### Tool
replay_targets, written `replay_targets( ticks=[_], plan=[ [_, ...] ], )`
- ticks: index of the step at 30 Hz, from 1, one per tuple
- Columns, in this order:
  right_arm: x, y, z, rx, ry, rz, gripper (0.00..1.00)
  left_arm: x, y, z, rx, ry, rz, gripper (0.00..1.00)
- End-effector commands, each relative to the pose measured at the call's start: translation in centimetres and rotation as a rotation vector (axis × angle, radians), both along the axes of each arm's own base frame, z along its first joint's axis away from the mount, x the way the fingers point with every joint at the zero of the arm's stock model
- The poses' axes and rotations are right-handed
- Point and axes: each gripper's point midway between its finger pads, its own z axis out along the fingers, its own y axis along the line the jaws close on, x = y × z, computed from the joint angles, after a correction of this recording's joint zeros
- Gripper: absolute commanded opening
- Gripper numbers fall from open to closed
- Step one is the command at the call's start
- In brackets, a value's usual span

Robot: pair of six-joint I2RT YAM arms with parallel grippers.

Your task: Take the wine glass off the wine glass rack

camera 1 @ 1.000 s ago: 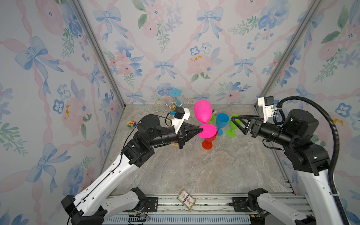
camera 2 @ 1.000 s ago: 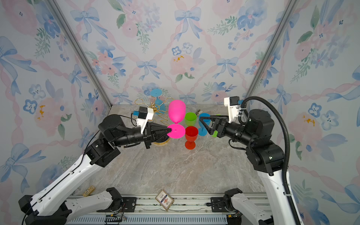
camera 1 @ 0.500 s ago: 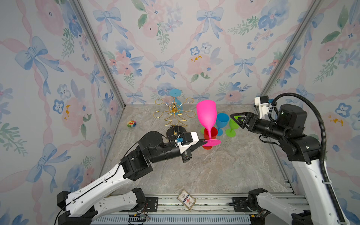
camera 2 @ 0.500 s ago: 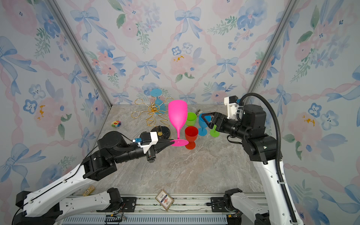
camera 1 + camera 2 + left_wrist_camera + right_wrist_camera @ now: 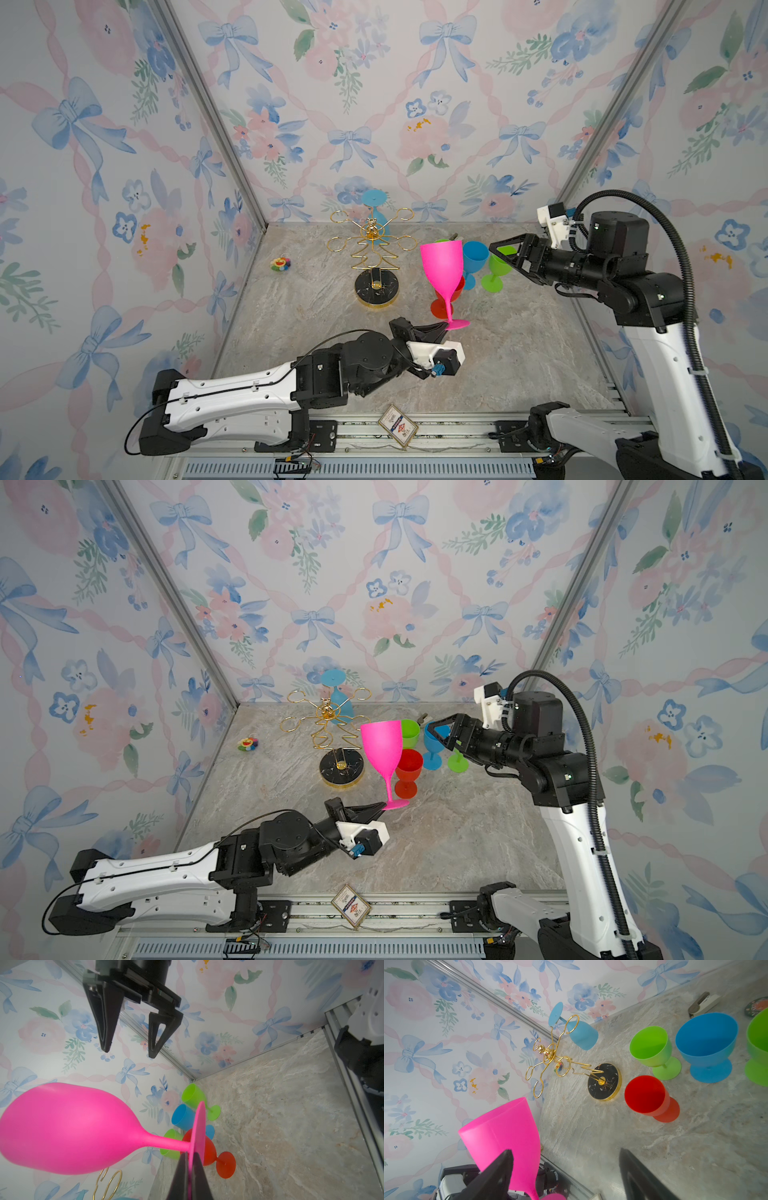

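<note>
Between flowery walls (image 5: 374, 104), over the veined stone table (image 5: 519, 365), left jaws pinch the matte pink wine glass (image 5: 442, 266) by its foot, right jaws gape empty

Bright, even light, soft faint shadows; wrist views bend at the edges, near parts blurred.

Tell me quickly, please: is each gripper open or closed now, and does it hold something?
Left gripper: shut on the foot of the pink wine glass.
Right gripper: open, holding nothing.
</note>
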Motion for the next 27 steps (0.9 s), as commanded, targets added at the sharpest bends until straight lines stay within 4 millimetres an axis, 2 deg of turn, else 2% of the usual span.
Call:
replay_targets(
  ticks=[1, 5, 7, 9, 12, 16, 21, 27],
  plan=[
    [-1.9, 0.1, -1.0, -0.030, 0.096, 0.054, 0.81, 1.8, 1.6, 0.4, 0.052, -0.159, 0.154, 0.00],
    [-2.4, 0.2, -1.2, -0.032, 0.133, 0.072, 0.81, 2.3, 2.6, -1.5, 0.097, -0.237, 0.204, 0.00],
    [-2.4, 0.5, -1.3, -0.014, 0.151, 0.087, 0.80, 2.8, 3.2, -3.4, 0.184, -0.309, 0.243, 0.00],
    [-2.4, 1.1, -1.5, -0.004, 0.171, 0.115, 0.78, 3.2, 4.0, -6.4, 0.315, -0.386, 0.266, 0.00],
    [-2.7, 2.3, -2.2, -0.026, 0.220, 0.167, 0.74, 3.5, 4.7, -7.4, 0.372, -0.441, 0.291, 0.00],
    [-2.9, 3.5, -2.1, -0.079, 0.250, 0.216, 0.71, 3.5, 5.3, -8.7, 0.423, -0.478, 0.296, 0.00],
    [-2.3, 4.7, -2.6, -0.108, 0.314, 0.251, 0.66, 3.5, 5.5, -11.6, 0.544, -0.524, 0.274, 0.00],
    [-2.1, 5.5, -4.5, -0.196, 0.411, 0.304, 0.59, 3.4, 5.6, -12.5, 0.597, -0.557, 0.254, 0.00]
  ],
)
